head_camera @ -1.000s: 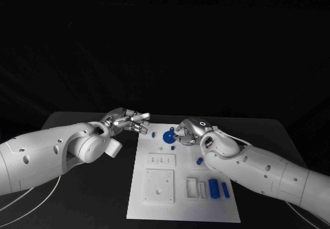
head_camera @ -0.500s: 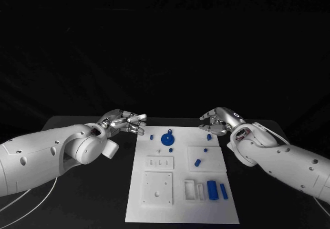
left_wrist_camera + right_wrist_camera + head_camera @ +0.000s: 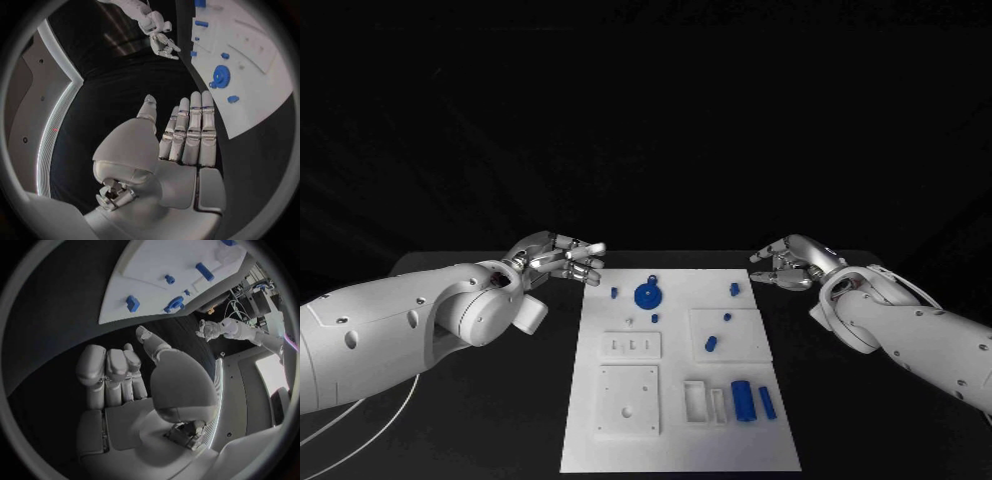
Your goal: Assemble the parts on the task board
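The white task board (image 3: pixel 630 432) lies in the middle of the black table. A blue gear (image 3: pixel 648 295) sits near its far edge, with small blue pegs (image 3: pixel 733 288) around it and two blue blocks (image 3: pixel 743 400) lower down. My left hand (image 3: pixel 564 258) hovers off the board's far left corner, fingers straight and holding nothing (image 3: pixel 181 135). My right hand (image 3: pixel 790 266) hangs off the far right corner, with fingers curled in and nothing in them (image 3: pixel 125 375). The gear (image 3: pixel 221 76) and board (image 3: pixel 262 95) also appear past the left hand's fingertips.
White recessed plates (image 3: pixel 630 396) and slots (image 3: pixel 700 398) are set into the board's near half. Bare black table lies on both sides of the board. A white cable (image 3: pixel 387 410) runs under my left arm.
My right hand has drawn back from the blue gear to the right, off the board's far right corner. The gear stays on the board. My left hand has barely moved.
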Robot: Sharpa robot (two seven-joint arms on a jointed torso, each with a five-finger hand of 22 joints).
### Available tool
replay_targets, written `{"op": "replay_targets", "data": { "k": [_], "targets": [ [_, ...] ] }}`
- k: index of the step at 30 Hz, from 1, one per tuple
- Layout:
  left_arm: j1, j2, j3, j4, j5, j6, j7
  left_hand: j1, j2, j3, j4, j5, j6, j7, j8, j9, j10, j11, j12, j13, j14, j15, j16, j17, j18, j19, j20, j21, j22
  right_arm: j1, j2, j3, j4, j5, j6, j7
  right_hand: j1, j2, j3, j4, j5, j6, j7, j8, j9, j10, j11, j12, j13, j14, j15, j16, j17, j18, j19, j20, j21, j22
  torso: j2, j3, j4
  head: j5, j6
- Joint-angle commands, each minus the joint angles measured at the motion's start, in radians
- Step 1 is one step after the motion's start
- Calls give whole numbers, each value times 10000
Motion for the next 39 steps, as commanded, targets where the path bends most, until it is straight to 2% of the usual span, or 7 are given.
{"op": "replay_targets", "data": {
  "k": [1, 7, 12, 19, 24, 32, 39],
  "targets": [
    [-10, 41, 7, -32, -69, 190, 210, 113, -40, -3, -82, -41, 47, -24, -19, 3, -2, -9, -55, 0, 0, 6, -12, 4, -169, 10, -18, -18, 6, -61, 116, 7, -278, 150, 469, 536, 8, -28, -160, -26, -92, -196, 2, -27, -4, -81, 52, -103, -52, -2, 86, -9, 4, -56, 148, 73, -33, 1370, 3, 52, -15, -22, -29],
    [-37, 69, 6, -99, -72, 258, 237, 120, -73, -6, -138, -42, 11, 6, -39, 2, -276, 63, -81, -5, -15, 31, -28, -3, -156, -2, 1, -28, 1, -280, 416, 7, -823, 90, 553, 671, 143, -25, -396, -112, -152, -495, 71, -27, -3, -149, 96, -187, -128, -9, 117, -75, -4, -33, 131, 106, -86, 1362, 20, 46, 6, -7, -79],
    [-63, 90, 6, -146, -77, 335, 246, 135, -104, 11, -193, -44, -70, 51, -69, -1, -635, 154, -92, -9, -41, 68, -43, -9, -126, -24, 39, -37, -4, -406, 674, 8, -1144, 95, 630, 752, 189, -13, -422, -156, -187, -527, 78, -30, -2, -164, 100, -196, -140, -13, 122, -81, 2, -29, 124, 114, -108, 1357, 43, 80, 27, -12, -109],
    [-99, 111, 5, -196, -92, 395, 238, 143, -111, 34, -235, -44, -101, 63, -65, 2, -710, 175, -92, -9, -67, 87, -73, -24, -99, -45, 67, -43, -9, -516, 924, 9, -1465, 93, 730, 799, 181, 44, -373, -275, -117, -507, 76, -29, 0, -182, 98, -187, -148, -23, 122, -96, 17, -32, 116, 115, -116, 1359, 45, 68, 29, -7, -134],
    [-110, 128, 5, -218, -111, 407, 223, 138, -107, 42, -245, -44, -108, 63, -59, 2, -725, 178, -93, -10, -62, 89, -77, -27, -92, -45, 71, -39, -8, -557, 1068, 9, -1604, 63, 592, 726, 99, 71, -374, -250, -102, -477, 74, -29, 1, -175, 99, -168, -141, -20, 122, -92, 26, -28, 116, 115, -130, 1354, 37, 70, 8, -7, -162],
    [-139, 175, 5, -250, -118, 435, 204, 137, -106, 44, -247, -44, -110, 64, -57, 2, -729, 179, -93, -10, -61, 89, -78, -27, -90, -45, 72, -38, -8, -577, 1230, 10, -1692, 49, 241, 515, 15, 121, -341, -161, -188, -402, 57, -31, 4, -136, 85, -108, -113, -6, 113, -76, 42, -20, 128, 108, -121, 1355, 30, 62, 39, -71, -216],
    [-153, 189, 4, -266, -121, 435, 175, 115, -94, 50, -250, -44, -122, 67, -47, 1, -739, 182, -91, -9, -55, 90, -83, -29, -85, -46, 76, -31, -7, -580, 1320, 10, -1721, 49, 238, 451, -35, 123, -306, -87, -239, -387, 54, -30, 1, -126, 85, -86, -103, 1, 111, -61, 61, -14, 136, 106, -115, 1356, 32, 51, 46, -27, -222]
  ]
}}
